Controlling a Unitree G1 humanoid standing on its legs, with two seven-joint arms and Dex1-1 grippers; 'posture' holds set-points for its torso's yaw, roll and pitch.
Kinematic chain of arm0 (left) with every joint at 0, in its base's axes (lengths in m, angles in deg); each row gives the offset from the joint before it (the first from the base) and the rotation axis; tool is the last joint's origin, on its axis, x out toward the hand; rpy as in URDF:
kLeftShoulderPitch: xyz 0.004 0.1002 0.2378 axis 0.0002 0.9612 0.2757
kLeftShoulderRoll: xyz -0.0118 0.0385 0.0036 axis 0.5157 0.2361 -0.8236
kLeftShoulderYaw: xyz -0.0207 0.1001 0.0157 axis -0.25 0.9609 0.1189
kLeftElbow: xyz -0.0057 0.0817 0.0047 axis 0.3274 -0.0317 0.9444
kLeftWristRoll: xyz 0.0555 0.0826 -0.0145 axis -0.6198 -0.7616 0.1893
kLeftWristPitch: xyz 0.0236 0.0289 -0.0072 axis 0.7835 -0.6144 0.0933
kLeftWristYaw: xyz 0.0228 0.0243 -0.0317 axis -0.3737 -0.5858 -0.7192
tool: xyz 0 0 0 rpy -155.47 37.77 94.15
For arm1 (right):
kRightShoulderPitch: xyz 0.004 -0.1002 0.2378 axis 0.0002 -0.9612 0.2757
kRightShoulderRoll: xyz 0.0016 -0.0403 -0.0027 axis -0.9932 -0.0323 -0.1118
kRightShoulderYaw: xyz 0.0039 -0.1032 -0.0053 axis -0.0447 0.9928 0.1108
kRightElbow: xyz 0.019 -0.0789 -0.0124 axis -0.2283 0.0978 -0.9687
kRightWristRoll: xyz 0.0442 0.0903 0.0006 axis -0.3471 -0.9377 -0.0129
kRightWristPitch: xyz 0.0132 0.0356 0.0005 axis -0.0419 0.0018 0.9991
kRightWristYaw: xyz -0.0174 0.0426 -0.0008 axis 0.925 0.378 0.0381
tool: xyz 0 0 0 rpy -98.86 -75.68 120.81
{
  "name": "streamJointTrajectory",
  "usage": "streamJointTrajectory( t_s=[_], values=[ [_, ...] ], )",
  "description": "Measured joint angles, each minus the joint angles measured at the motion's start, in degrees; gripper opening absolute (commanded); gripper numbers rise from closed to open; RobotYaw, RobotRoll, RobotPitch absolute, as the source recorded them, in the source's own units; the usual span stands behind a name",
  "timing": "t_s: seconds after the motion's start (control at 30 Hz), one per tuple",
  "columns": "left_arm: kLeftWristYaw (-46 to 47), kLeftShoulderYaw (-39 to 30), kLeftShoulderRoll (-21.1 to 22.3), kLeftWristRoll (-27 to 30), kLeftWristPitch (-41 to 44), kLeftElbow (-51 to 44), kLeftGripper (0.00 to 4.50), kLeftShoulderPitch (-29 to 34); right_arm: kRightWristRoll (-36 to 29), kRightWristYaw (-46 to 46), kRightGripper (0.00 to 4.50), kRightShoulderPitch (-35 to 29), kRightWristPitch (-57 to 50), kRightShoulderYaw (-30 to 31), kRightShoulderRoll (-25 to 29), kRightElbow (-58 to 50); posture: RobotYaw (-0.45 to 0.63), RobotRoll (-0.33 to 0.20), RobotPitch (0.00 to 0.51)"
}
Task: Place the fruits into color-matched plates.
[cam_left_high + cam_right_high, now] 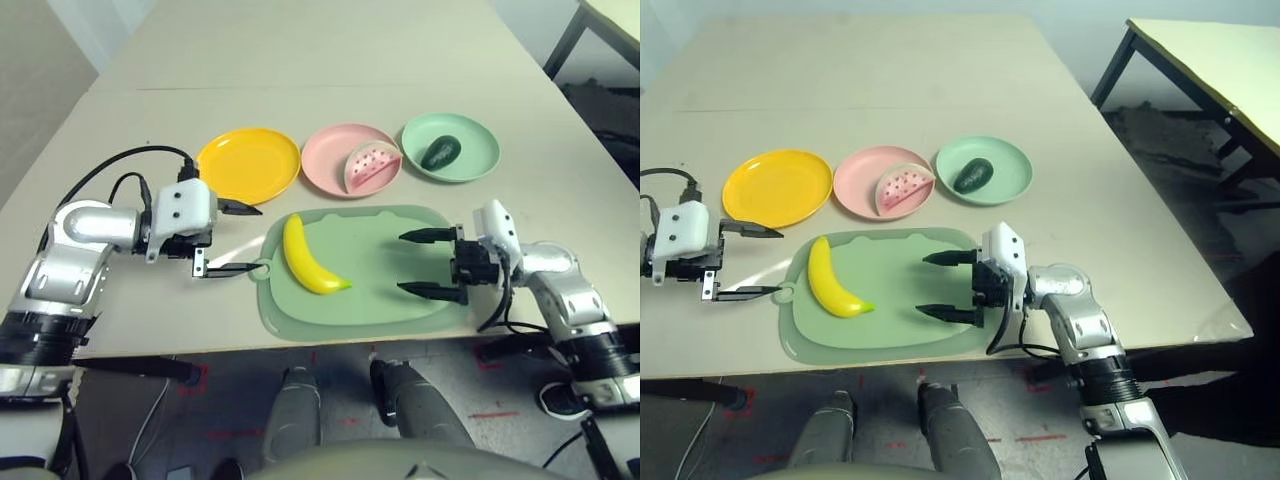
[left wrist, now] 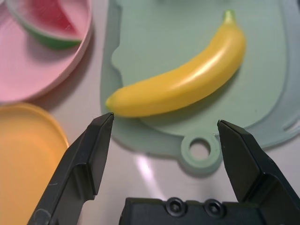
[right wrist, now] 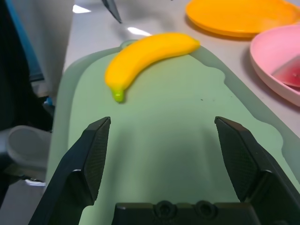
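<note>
Left eye view: banana (image 1: 308,260) lies lengthwise on mat (image 1: 400,305), stem nearest the robot.

Big beige table (image 1: 330,70), pale green mat (image 1: 400,300) with a hanging loop on its left edge. Second table (image 1: 1220,50) off far right, dark legs.

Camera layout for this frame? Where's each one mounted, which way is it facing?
Left eye: head, looking forward and down at the table; both silver forearms show, left gripper and right gripper open.
Right eye: same head, same scene: plates, mat, banana.
Left wrist: on the left arm, looking along its open fingers at the banana and the mat's ring.
Right wrist: on the right arm, looking along its fingers over the mat.
Shared: both wrist views show the banana, mat, yellow plate and pink plate.
</note>
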Motion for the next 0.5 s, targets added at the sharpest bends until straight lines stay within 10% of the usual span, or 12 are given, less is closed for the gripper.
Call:
streamJointTrajectory(
  t_s=[0.5],
  values=[
    [-8.75,7.95,-4.77,-3.09,-5.91,6.04,4.5,-6.2,2.47,3.3,4.48,-0.58,5.35,1.79,-1.35,1.17,-0.08,0.0,0.18]
  ],
)
